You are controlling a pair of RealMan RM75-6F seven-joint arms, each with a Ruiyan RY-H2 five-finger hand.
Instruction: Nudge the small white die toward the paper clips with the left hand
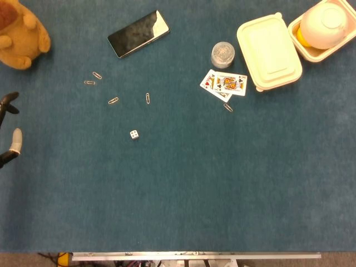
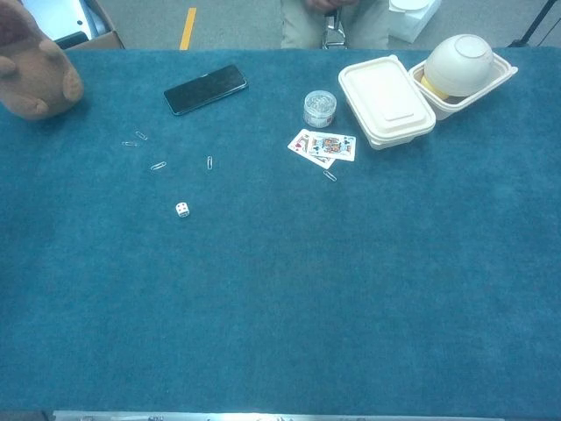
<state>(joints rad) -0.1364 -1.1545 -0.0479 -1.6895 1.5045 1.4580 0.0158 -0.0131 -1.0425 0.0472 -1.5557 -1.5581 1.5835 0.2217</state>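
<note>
A small white die lies on the blue cloth, left of the middle. Several paper clips are scattered just beyond it, up and to the left; the nearest one lies a little beyond the die. My left hand shows only at the left edge of the head view, well to the left of the die, with black fingers apart and nothing in them. The chest view does not show it. My right hand appears in neither view.
A black phone lies beyond the clips. A tan plush toy sits at the far left corner. Playing cards, a small clear jar, one stray clip and two cream food boxes stand at the far right.
</note>
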